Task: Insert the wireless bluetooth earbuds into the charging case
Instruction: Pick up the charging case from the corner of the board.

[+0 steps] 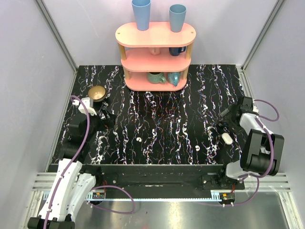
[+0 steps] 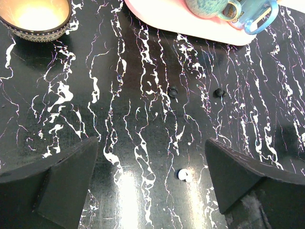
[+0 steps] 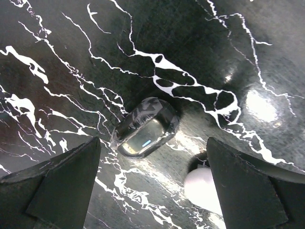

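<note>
The white charging case [image 1: 227, 138] lies on the black marble table near the right arm. In the right wrist view it [image 3: 202, 188] lies low, partly hidden behind my right finger. One white earbud [image 1: 138, 140] lies at the centre front, and another [image 1: 198, 148] lies right of centre near the front edge. My left gripper [image 1: 105, 117] is open and empty. In the left wrist view [image 2: 151, 143] an earbud [image 2: 183, 175] lies on the table between its fingers, nearer the right one. My right gripper [image 1: 223, 123] is open and empty above the table [image 3: 153, 143].
A dark glossy rounded object [image 3: 147, 129] lies on the table between the right fingers. A pink shelf [image 1: 156, 55] with cups and mugs stands at the back centre. A small bowl [image 1: 97, 93] sits at the back left. Two black earbuds show ahead of the left gripper.
</note>
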Motion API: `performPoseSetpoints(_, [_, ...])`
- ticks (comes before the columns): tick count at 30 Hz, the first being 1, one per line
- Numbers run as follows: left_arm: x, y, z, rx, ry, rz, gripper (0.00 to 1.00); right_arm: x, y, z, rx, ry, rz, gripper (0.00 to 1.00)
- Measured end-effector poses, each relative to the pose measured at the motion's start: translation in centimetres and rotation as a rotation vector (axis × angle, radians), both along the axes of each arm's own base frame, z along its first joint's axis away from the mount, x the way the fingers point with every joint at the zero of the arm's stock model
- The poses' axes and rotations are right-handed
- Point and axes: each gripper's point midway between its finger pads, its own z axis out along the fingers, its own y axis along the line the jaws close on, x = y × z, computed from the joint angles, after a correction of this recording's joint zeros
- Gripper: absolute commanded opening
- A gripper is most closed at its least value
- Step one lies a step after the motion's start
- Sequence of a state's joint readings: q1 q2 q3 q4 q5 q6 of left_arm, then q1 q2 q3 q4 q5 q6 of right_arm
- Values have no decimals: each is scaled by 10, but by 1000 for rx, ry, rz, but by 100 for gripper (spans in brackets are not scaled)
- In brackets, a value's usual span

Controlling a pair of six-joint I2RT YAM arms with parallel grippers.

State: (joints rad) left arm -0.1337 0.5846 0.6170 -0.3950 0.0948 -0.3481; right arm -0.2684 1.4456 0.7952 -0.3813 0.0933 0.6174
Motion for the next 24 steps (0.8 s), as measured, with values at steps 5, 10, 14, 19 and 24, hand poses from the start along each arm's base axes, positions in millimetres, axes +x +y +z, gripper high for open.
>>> performPoseSetpoints(5, [0, 0, 0, 0, 1, 0, 99, 9, 7, -7, 48, -18, 17, 100])
performPoseSetpoints(10, [1, 0, -2, 1, 10, 0, 99, 18, 22, -12, 125, -65, 50, 100])
performPoseSetpoints(14, [2, 0, -4, 2, 18, 0, 99, 29, 31, -8, 179, -135, 59, 100])
performPoseSetpoints(19, [2, -1, -5, 2, 23, -3, 99, 39, 46, -5, 270, -224, 65, 98])
performPoseSetpoints(24, [2, -1, -4, 0, 23, -5, 99, 43, 60, -1, 354, -293, 66, 98])
